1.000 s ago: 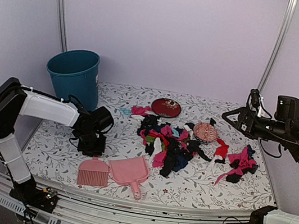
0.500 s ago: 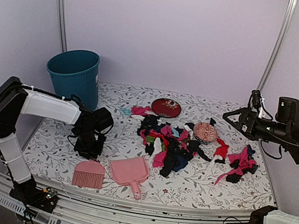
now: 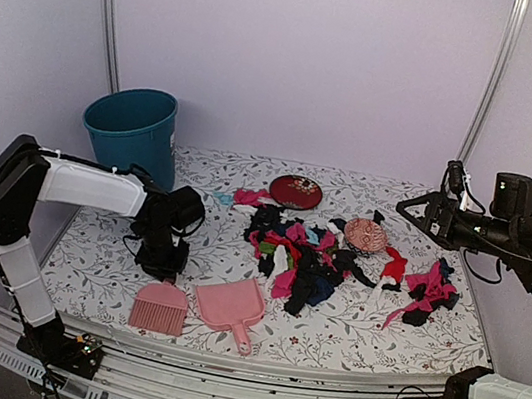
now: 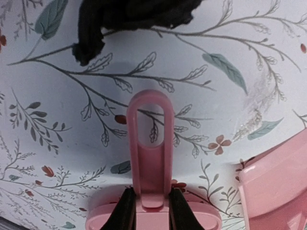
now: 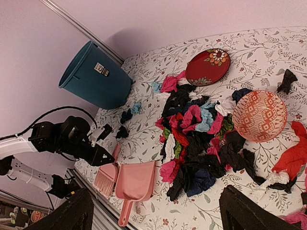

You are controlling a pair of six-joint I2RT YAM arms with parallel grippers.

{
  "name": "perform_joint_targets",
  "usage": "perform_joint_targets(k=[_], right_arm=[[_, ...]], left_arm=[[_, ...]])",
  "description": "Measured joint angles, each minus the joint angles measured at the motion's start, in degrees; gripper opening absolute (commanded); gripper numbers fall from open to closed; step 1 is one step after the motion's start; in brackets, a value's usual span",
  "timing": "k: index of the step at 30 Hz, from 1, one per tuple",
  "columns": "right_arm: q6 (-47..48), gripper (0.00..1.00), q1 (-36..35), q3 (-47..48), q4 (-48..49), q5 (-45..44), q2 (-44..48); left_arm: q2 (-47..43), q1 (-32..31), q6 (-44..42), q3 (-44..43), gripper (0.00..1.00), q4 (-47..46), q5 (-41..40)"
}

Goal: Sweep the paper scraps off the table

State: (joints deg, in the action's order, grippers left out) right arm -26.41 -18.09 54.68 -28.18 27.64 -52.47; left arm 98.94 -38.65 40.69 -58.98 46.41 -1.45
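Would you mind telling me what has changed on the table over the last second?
The left gripper closed on the handle of the pink brush, nudging it slightly leftward. The right gripper stayed open and raised at the right; the dustpan, paper scraps and bin did not move.

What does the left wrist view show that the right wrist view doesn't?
Only the left wrist view: a close look at the grip, with the left claw shut on the brush handle. Only the right wrist view: the bin, plate, dish and the main pile of scraps. Both: the brush, the dustpan beside it, and the table.
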Motion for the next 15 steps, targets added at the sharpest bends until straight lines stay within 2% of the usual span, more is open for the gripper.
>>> perform_joint_targets(k=[5,8,11,15], right_arm=[[0.0,0.91,0.0,0.0,-0.1,0.4,0.0],[-0.5,0.85,0.0,0.1,-0.3,1.9,-1.0],[-1.7,0.81,-0.3,1.1,-2.1,6.2,-5.5],[-2.7,0.78,-2.0,2.8,-4.7,10.7,-13.2]], left_arm=[[-4.3,-2.6,-2.8,-4.1,0.09,2.8,-3.1],[-10.4,-6.5,-5.5,-5.5,0.08,2.3,-4.0],[-14.0,-10.4,-8.5,-7.8,0.07,0.9,-3.9],[-13.6,-16.0,-13.4,-12.7,0.07,-1.7,-4.6]])
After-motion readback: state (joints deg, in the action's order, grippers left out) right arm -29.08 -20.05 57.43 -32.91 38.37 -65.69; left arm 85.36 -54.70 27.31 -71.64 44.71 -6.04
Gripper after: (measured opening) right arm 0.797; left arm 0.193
